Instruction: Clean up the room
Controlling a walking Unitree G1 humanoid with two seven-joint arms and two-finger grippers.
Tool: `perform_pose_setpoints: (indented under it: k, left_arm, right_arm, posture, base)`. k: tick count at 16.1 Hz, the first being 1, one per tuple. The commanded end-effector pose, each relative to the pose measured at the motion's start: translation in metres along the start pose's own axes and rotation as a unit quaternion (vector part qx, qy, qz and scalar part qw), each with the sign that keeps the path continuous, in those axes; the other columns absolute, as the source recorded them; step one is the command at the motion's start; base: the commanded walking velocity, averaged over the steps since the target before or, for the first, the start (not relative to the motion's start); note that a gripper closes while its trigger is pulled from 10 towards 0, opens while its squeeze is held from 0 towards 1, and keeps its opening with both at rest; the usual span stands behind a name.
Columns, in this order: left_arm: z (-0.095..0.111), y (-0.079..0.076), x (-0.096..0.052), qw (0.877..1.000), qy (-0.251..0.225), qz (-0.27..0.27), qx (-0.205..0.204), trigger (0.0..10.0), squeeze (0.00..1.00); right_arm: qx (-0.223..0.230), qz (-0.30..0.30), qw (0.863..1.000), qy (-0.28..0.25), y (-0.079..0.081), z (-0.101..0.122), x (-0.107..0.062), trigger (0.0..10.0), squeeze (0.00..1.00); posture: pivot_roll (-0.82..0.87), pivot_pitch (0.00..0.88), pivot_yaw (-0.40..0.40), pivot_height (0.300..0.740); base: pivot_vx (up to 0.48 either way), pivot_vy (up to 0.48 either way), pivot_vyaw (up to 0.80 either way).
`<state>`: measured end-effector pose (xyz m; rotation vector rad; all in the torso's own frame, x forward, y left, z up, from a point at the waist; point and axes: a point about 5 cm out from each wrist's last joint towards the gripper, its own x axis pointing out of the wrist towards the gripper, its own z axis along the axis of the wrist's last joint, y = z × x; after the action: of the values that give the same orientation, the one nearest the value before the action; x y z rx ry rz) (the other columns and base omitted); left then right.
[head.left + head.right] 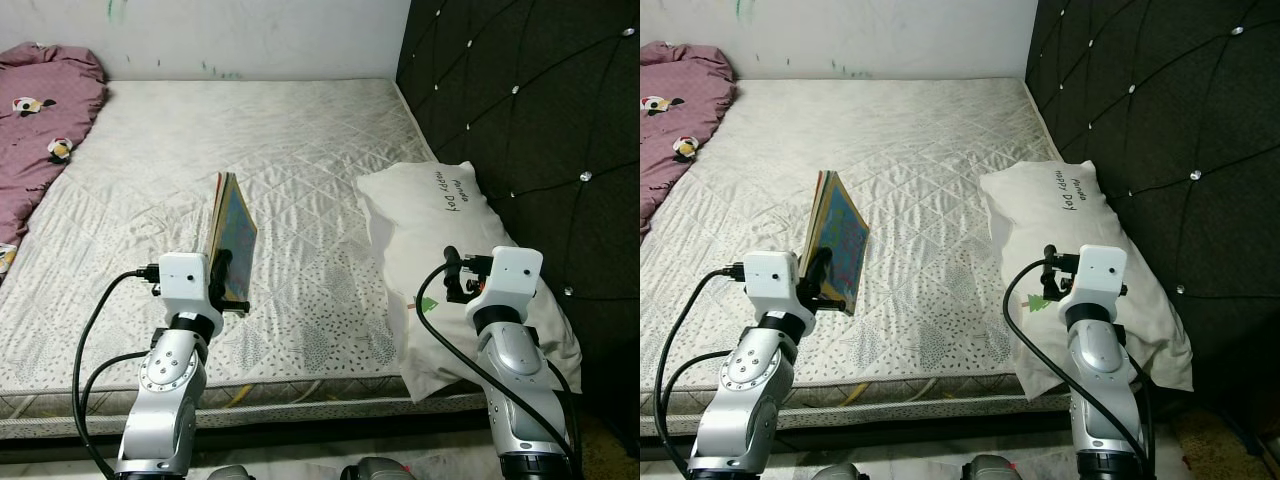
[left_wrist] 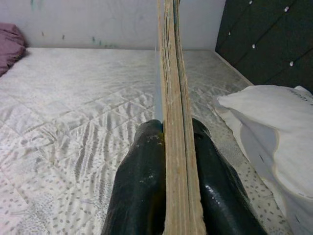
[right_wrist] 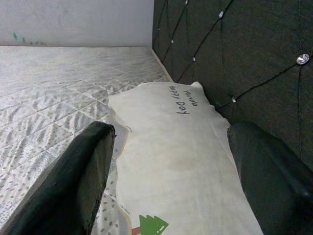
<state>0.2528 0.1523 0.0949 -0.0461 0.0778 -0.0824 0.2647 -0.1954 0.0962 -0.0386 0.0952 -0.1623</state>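
Observation:
My left gripper [image 1: 222,275] is shut on a thin picture book [image 1: 233,237] with a colourful cover, holding it upright on its edge above the front part of the mattress [image 1: 280,150]. In the left wrist view both black fingers [image 2: 142,191] press the book's covers from either side. My right gripper [image 1: 455,275] is open over the near end of a white pillow [image 1: 430,220] printed "Happy Day". In the right wrist view its two fingers [image 3: 73,181] stand wide apart with the pillow [image 3: 176,147] below them and nothing between.
A mauve patterned blanket [image 1: 40,110] lies bunched at the far left of the bed. A black tufted headboard [image 1: 530,110] runs along the right side, close to the pillow. A white wall [image 1: 220,35] stands behind the bed. The mattress's front edge [image 1: 300,395] is just before me.

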Motion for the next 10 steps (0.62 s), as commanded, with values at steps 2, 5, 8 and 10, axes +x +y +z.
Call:
perform_pose_setpoints:
  k: [2, 5, 8, 10]
  left_arm:
    - [0.0156, -0.0028, 0.0027, 0.999, -0.033, -0.011, 0.001, 10.0, 0.00]
    - [0.0165, -0.0038, 0.0030, 0.999, -0.035, -0.013, 0.003, 10.0, 0.00]
    - [0.0166, -0.0041, 0.0035, 0.999, -0.035, -0.015, 0.002, 10.0, 0.00]
    - [0.0167, -0.0043, 0.0038, 0.999, -0.035, -0.015, 0.002, 10.0, 0.00]
  right_arm:
    - [0.002, 0.007, 1.000, -0.010, 0.0017, 0.0069, 0.0010, 10.0, 0.00]
    - [0.002, 0.008, 1.000, -0.011, 0.0020, 0.0075, 0.0018, 10.0, 0.00]
    - [0.002, 0.008, 1.000, -0.011, 0.0025, 0.0077, 0.0021, 10.0, 0.00]
    - [0.002, 0.008, 1.000, -0.011, 0.0026, 0.0078, 0.0022, 10.0, 0.00]
  posture:
    - [-0.03, 0.000, -0.012, 0.740]
    - [-0.03, 0.000, -0.013, 0.740]
    - [-0.03, 0.000, -0.014, 0.740]
    - [-0.03, 0.000, -0.013, 0.740]
  base:
    - [0.000, 0.000, 0.00]
    - [0.000, -0.100, 0.00]
    - [0.000, -0.342, 0.00]
    - [0.000, -0.347, 0.00]
